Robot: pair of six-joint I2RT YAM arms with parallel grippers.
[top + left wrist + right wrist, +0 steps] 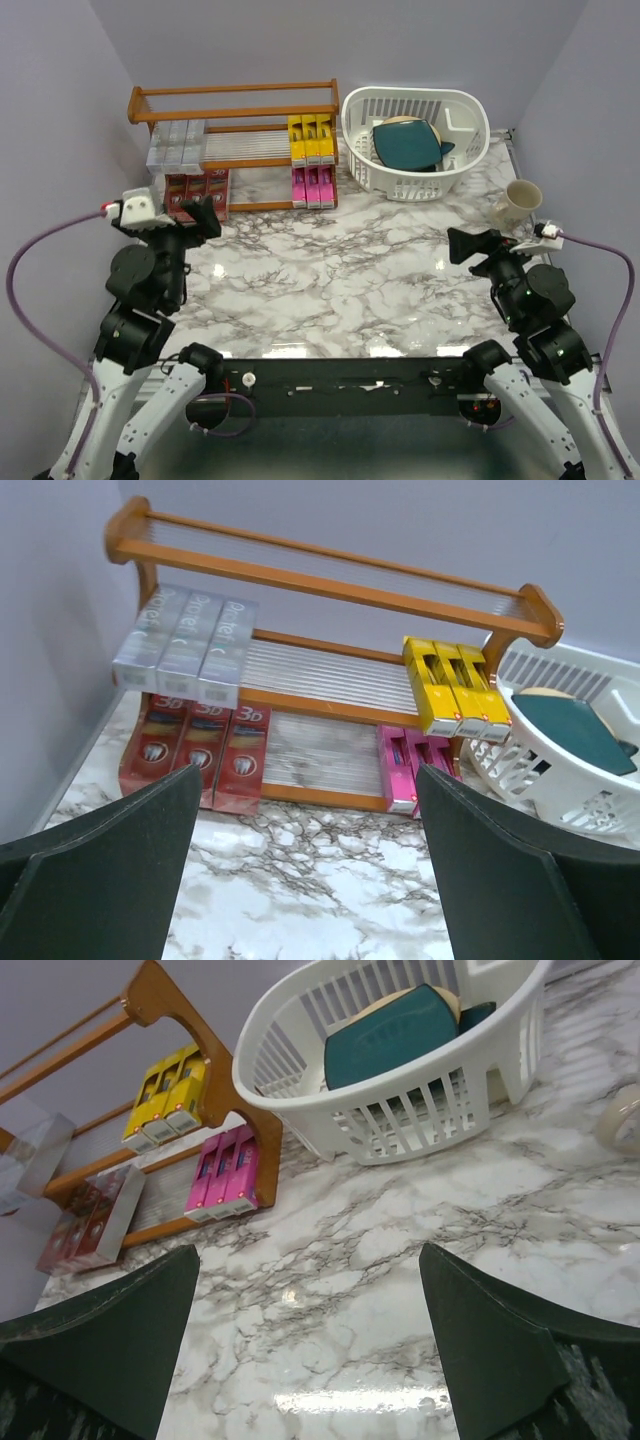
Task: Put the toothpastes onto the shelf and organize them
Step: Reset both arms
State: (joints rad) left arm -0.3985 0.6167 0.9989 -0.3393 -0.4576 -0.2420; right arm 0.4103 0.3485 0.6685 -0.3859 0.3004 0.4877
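marble-patterned tabletop point(340, 290) is seen from above, with the wooden shelf point(235, 110) set at its far left and a white slotted basket point(412, 92) just beside it. silver toothpastes point(178, 145) and yellow toothpastes point(311, 140) are lined up on a slatted tier, red toothpastes point(195, 192) and pink toothpastes point(312, 186) on the tier beneath. from the left wrist, the left gripper point(308, 770) is shown spread wide and empty, facing the shelf. from the right wrist, the right gripper point(308, 1250) is likewise parted, with nothing held.
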